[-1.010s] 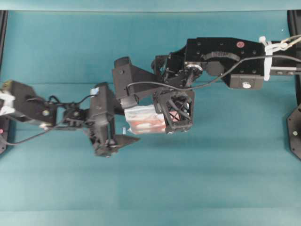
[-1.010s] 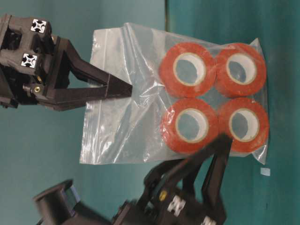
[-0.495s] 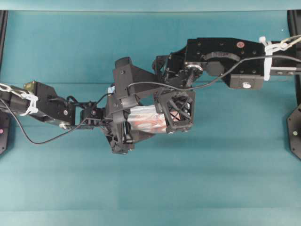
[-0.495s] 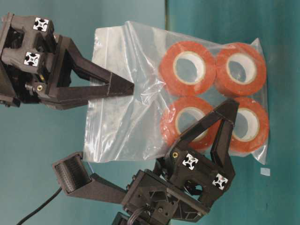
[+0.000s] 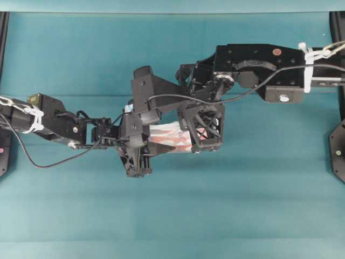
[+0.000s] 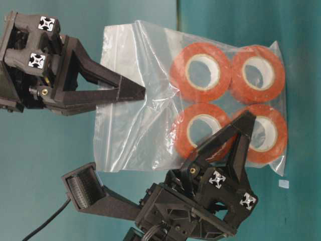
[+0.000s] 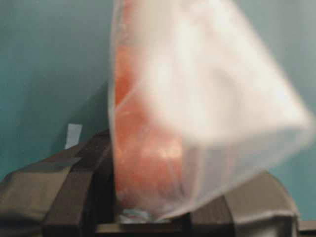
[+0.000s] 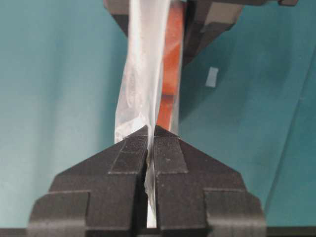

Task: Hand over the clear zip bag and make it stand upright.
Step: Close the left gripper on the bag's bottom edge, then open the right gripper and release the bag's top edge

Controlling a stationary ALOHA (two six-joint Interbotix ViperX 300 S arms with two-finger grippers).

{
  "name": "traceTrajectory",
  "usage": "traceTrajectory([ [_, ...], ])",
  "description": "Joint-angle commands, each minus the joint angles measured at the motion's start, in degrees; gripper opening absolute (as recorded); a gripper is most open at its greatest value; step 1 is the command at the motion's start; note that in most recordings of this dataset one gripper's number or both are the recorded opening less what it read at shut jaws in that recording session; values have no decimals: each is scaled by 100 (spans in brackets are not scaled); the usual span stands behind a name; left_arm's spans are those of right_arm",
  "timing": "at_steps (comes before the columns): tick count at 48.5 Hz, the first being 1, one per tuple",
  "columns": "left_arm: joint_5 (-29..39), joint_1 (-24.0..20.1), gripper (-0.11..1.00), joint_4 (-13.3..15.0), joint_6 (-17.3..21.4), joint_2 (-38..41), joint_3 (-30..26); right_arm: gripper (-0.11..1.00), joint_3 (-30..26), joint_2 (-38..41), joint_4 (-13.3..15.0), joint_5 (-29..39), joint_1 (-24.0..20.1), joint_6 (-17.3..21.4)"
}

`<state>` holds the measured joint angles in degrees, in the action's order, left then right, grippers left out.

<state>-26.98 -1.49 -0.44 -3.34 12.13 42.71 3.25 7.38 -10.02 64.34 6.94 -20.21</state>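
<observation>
The clear zip bag hangs in the air with its four orange rolls at the low end; it also shows in the overhead view. My right gripper is shut on the empty film of the bag's upper part, as the table-level view also shows. My left gripper is closed on the roll end of the bag. One of its fingers crosses in front of the lower rolls; the other is hidden behind the bag.
The teal table lies below. A small white scrap lies on it near the bag's low corner, also in the right wrist view. Both arms crowd the middle of the overhead view.
My left gripper has come in from the left and now has its jaws closed on the bag's roll end. The right gripper and the bag have hardly moved.
</observation>
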Motion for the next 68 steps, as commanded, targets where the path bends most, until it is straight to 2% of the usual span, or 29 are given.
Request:
traceTrajectory([
  [1,18,9,24,-18,26,-26,-26,1,-53,-141,-18,-35,-9,53],
  [21,9,18,24,-18,44,-35,-35,2,-53,-149,-105,-97,-26,88],
  [24,18,18,24,-18,44,-35,-26,6,-35,-149,-132,-97,-18,97],
  [28,9,18,24,-9,44,-44,-18,20,-35,-167,-141,-97,-18,149],
  [37,18,18,24,-18,44,-44,-18,74,18,-316,-141,-114,-9,343],
  [41,18,18,24,-18,44,-44,-18,89,114,-448,-141,-220,0,422],
  [56,79,18,24,-9,44,-62,0,86,888,-1230,-141,-1107,79,817],
  [68,220,18,24,-18,44,-97,9,86,1591,-1846,-141,-1731,79,844],
])
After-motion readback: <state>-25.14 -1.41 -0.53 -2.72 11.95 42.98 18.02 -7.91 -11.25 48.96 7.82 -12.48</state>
